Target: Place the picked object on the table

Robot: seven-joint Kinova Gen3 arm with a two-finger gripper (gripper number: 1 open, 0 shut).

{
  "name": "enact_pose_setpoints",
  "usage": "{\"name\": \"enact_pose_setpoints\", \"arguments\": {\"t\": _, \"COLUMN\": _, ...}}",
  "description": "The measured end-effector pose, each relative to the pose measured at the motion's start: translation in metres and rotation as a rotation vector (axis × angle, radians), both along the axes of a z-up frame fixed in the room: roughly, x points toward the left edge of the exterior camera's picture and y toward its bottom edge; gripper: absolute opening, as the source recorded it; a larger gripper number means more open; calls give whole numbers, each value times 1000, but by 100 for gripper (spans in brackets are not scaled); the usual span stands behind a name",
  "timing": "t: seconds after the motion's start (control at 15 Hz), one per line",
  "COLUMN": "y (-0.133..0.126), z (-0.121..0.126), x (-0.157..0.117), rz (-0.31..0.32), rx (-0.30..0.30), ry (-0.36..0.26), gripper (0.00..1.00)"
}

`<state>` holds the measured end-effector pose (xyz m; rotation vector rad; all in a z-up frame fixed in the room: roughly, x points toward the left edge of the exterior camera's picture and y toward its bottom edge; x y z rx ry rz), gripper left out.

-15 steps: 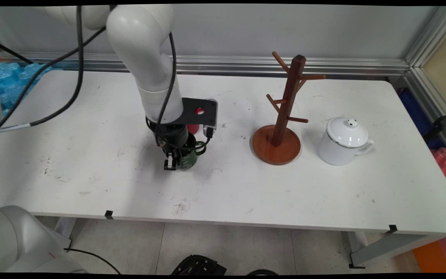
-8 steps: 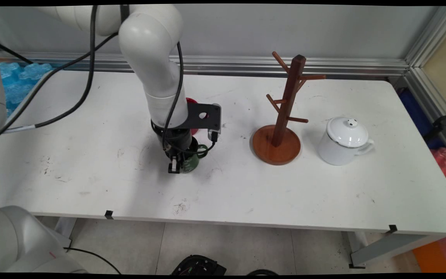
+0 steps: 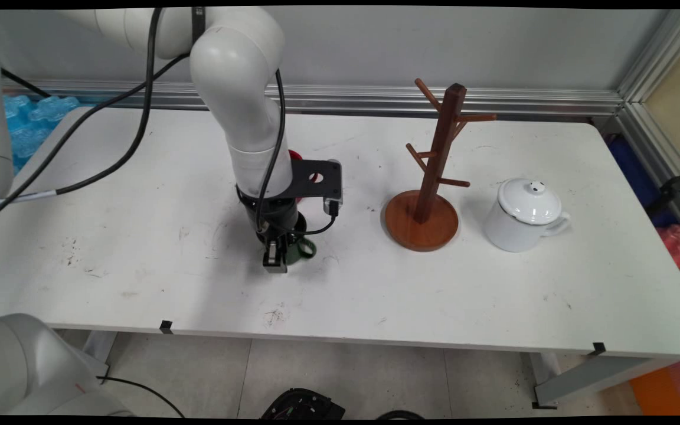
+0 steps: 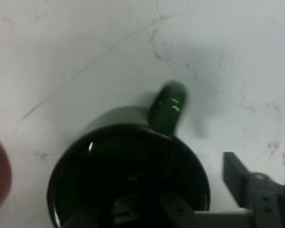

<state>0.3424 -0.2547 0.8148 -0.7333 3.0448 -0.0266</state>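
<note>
where the white arm bends down over the middle of the white table [image 3: 139, 248] in the main view, the black gripper [image 3: 276, 260] is seen lowered onto a dark green mug [image 3: 300, 248], of which only the handle and a strip of wall are shown past the hand. a red object [image 3: 295, 156] is glimpsed behind the wrist, mostly hidden. to the right, well apart from the mug, a wooden mug tree [image 3: 428, 177] is stood on its round base, and a white enamel teapot [image 3: 523, 215] with its lid on is set just beside that base. in the hand view, the green mug [image 4: 128, 175] is looked into from above, upright, its handle pointing away from the camera; one finger appears to be placed inside the rim and the other [image 4: 237, 178] outside the wall, so the jaws are seen straddling the wall, but they are open and not clamped on it.
</note>
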Motion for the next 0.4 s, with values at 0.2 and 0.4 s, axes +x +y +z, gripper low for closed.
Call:
{"name": "enact_pose_setpoints", "arguments": {"t": 0.2, "y": -2, "z": 3, "x": -2, "rz": 1, "rx": -11, "ry": 17, "gripper": 100}}
{"name": "enact_pose_setpoints", "arguments": {"t": 0.4, "y": -2, "z": 13, "x": -1, "rz": -5, "rx": -30, "ry": 41, "gripper": 100}}
